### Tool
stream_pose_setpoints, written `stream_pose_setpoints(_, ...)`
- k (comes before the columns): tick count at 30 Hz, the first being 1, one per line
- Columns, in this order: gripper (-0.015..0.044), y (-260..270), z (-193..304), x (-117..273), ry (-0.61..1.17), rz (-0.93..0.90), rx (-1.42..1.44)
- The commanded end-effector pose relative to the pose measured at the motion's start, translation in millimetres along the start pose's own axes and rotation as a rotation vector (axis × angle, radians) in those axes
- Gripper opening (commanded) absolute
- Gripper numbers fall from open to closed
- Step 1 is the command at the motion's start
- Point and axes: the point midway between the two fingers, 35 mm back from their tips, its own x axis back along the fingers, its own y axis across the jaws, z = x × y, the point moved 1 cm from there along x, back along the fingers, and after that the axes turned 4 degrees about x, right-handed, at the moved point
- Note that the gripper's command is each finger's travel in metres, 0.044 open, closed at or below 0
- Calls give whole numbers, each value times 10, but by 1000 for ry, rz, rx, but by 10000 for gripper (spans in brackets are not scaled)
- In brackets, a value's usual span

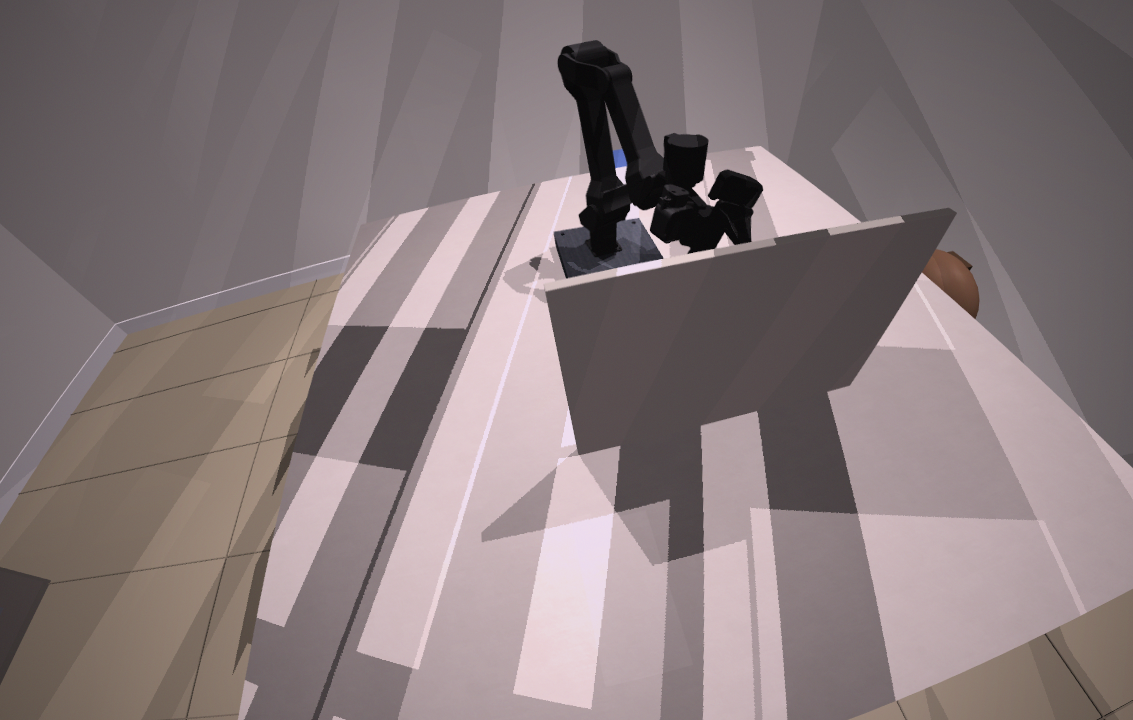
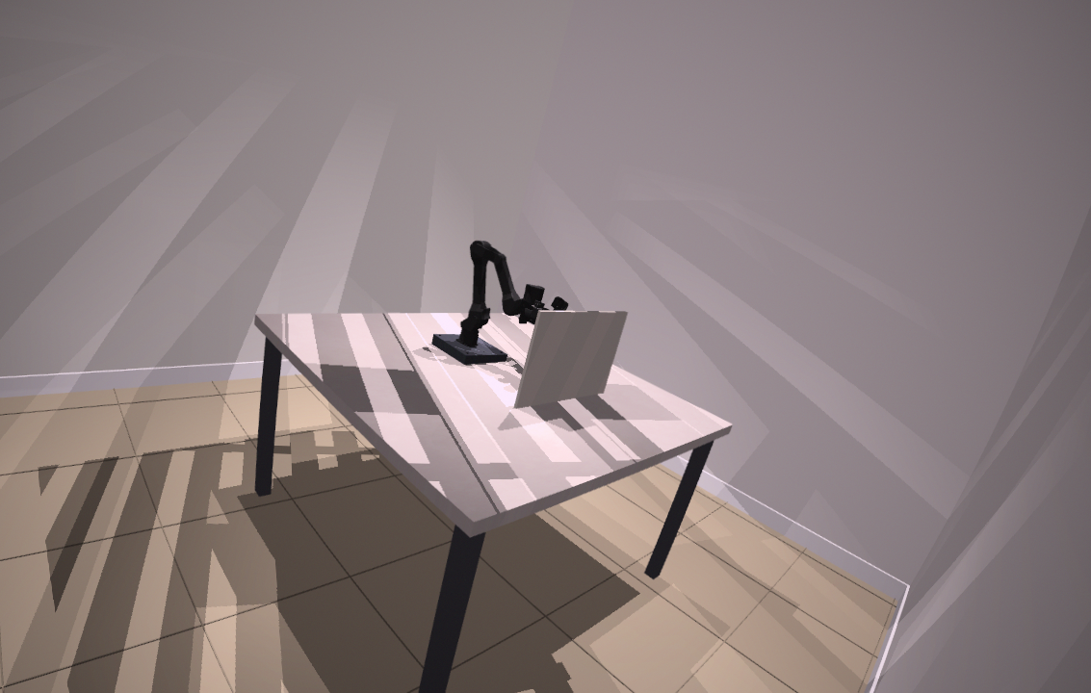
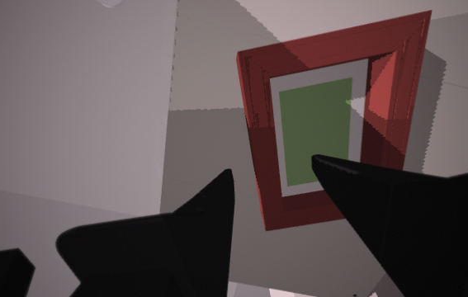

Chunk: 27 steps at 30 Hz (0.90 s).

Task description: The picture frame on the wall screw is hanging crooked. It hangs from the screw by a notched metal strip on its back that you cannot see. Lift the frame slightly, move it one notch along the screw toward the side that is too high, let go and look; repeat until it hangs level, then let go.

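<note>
The frame [image 3: 267, 173] hung on the robot-facing side of the upright panel [image 1: 713, 349] [image 2: 570, 357] [image 3: 205, 144], and the wrist view alone showed it. It was red, with a pale mount [image 3: 320, 74] around a green picture [image 3: 315, 128]. In that view its top edge sloped upward to the right; how far it was off level on the panel could not be determined, the camera itself being angled.

The gripper [image 1: 720, 234] [image 2: 547, 308] [image 3: 271, 168] was found partly open, its jaws standing at a moderate gap with nothing held between them. In the wrist view, the finger at right overlapped the frame's lower right part, while the finger at left appeared just outside its left edge. Contact with the frame could not be confirmed.

The arm [image 1: 592, 134] [image 2: 480, 280] rose from its base [image 1: 568, 252] [image 2: 488, 354] on the table [image 1: 507, 573] [image 2: 584, 448], bent at a high elbow and reached down behind the panel as seen from the exterior. The panel stood on the table and partly hid the gripper in the top view. A brown rounded object [image 1: 955, 282] was noted beyond the panel's right end in the top view, partly hidden. Striped light and shadow crossed the table and panel.
</note>
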Motion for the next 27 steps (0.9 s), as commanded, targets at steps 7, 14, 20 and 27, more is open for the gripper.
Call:
stream_pose_setpoints(7,260,-19,7,-60,4,1,-3)
stream_pose_setpoints(14,260,-19,7,-60,4,1,-3)
stream_pose_setpoints(20,260,-17,7,-86,3,0,-3)
stream_pose_setpoints(27,260,-9,7,-191,3,0,-3)
